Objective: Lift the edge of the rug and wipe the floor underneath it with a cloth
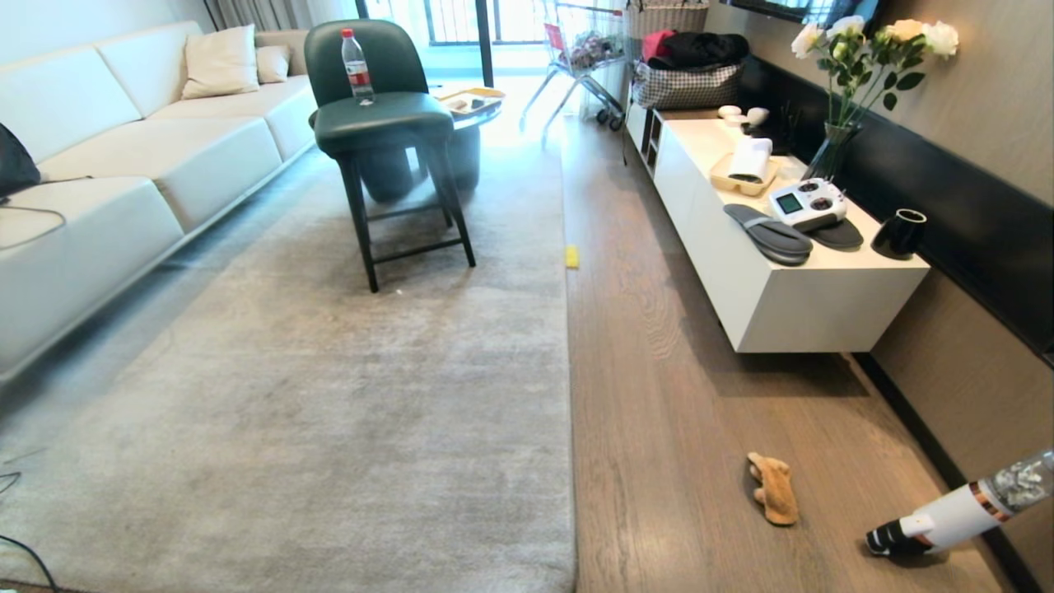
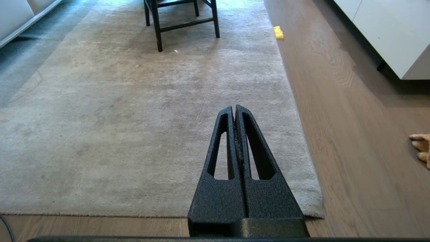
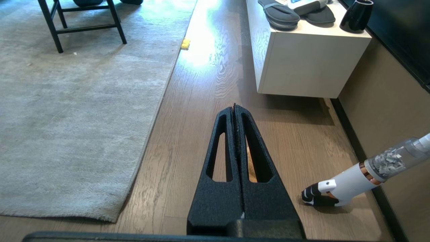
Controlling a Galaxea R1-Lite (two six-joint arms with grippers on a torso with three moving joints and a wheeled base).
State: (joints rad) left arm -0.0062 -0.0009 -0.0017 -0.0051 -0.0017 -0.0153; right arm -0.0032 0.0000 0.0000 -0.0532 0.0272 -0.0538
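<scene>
Containers first: we see a clear bottle (image 1: 356, 67) w/ red cap and label standing upright on the green chair (image 1: 380, 115); liquid level we can't tell. On the white cabinet (image 1: 790, 288) a shallow beige tray (image 1: 741, 178) holds a white object, and a glass vase (image 1: 827, 152) holds white flowers (image 1: 873, 41). A black cup (image 1: 899, 233) stands near the cabinet's front corner, contents not visible. The handheld vacuum (image 1: 963, 511) leaning by the wall has a clear bin w/ pale shreds inside. A wire trolley (image 1: 580, 49) at the far end carries stuff we can't make out.

Arms: neither shows in the head view. Our left gripper (image 2: 234, 108) points forward and down over the rug, fingers pressed together, nothing between them. Our right gripper (image 3: 234, 107) is the same, closed and empty, over bare floor (image 1: 659, 395).

Task things: the rug edge (image 1: 568, 395) lies flat along the planks, rounded near corner just beside the left gripper in its wrist view. The cloth (image 1: 772, 488) lies crumpled on the floor, right of the rug, near the vacuum; in the right wrist view it peeks out behind the closed fingers, apart from them. A small yellow block (image 1: 571, 256) sits at the rug's border farther off.
</scene>
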